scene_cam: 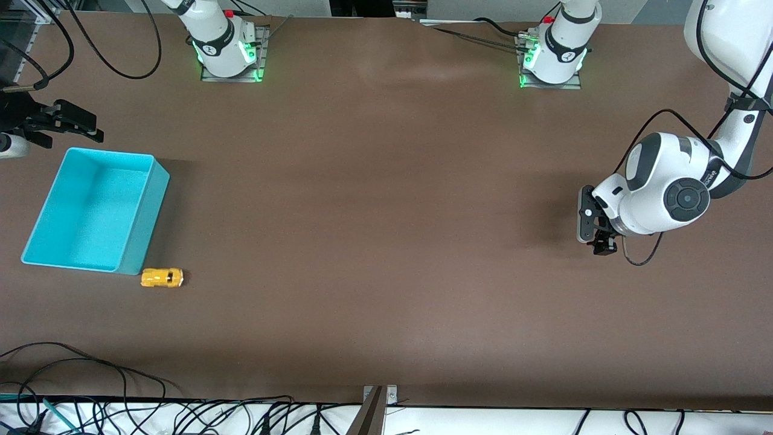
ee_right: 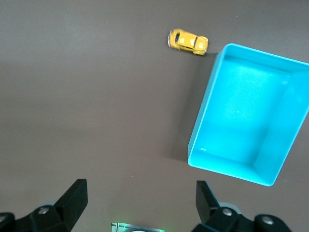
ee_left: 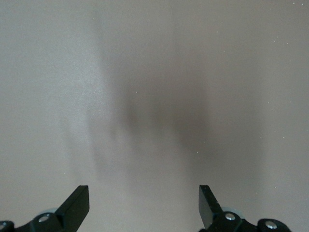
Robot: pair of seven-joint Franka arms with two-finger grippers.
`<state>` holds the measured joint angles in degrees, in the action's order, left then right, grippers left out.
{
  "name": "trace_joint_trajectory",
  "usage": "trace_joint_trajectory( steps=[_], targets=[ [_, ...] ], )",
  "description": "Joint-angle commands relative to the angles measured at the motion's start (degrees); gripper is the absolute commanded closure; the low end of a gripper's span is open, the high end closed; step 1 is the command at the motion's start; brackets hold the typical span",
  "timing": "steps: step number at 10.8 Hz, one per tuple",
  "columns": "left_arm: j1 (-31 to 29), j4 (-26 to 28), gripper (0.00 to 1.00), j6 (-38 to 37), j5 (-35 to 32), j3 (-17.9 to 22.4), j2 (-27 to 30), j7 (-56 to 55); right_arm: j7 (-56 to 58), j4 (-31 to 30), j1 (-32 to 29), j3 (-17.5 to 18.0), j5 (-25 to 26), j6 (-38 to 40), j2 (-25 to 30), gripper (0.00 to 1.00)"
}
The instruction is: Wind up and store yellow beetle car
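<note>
The small rounded yellow beetle car [scene_cam: 162, 277] sits on my brown desk [scene_cam: 386, 241] just beside the near corner of the open cyan plastic bin [scene_cam: 145, 223], perhaps not quite touching it. My right hand [scene_cam: 66, 124] hangs with its fingers spread wide and holding nothing, above the desk by the bin's edge farthest from the front camera, well apart from the car. My left hand [scene_cam: 595, 226] waits over bare desk toward the left arm's end, fingers wide too. Open brown surface stretches from the bin toward it.
</note>
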<state>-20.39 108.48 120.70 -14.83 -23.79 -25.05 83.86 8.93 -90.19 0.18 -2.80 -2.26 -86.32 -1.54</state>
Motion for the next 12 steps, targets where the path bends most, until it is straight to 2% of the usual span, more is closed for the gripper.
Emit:
trace_joint_trajectory(
  steps=[1, 5, 7, 9, 12],
  targets=[
    [-0.09, -0.63, 0.0, -1.16, -0.9, -0.38, -0.08, -1.07, 0.74, 0.72, -0.09, -0.1, -1.17, 0.98, 0.22, 0.0],
    [-0.18, -0.63, 0.0, -2.56, -0.64, -0.47, 1.66, -4.21, 0.74, 0.71, 0.0, 0.08, -1.25, 0.8, 0.13, 0.0],
    [0.96, -1.07, 0.0, -4.84, 3.73, -0.29, 4.65, -9.21, 0.83, 0.8, 0.17, 0.16, -1.08, 0.8, 0.04, 0.0],
    [2.01, -1.07, 0.0, -6.43, 7.17, 0.06, 7.9, -17.28, 0.83, 0.8, 0.17, 0.25, -1.08, 0.8, 0.04, 0.0],
    [5.52, -2.64, 0.0, -10.11, 7.88, 0.58, 12.47, -34.15, 0.83, 0.8, 0.17, 0.16, -1.08, 0.63, -0.04, 0.0]
  ],
)
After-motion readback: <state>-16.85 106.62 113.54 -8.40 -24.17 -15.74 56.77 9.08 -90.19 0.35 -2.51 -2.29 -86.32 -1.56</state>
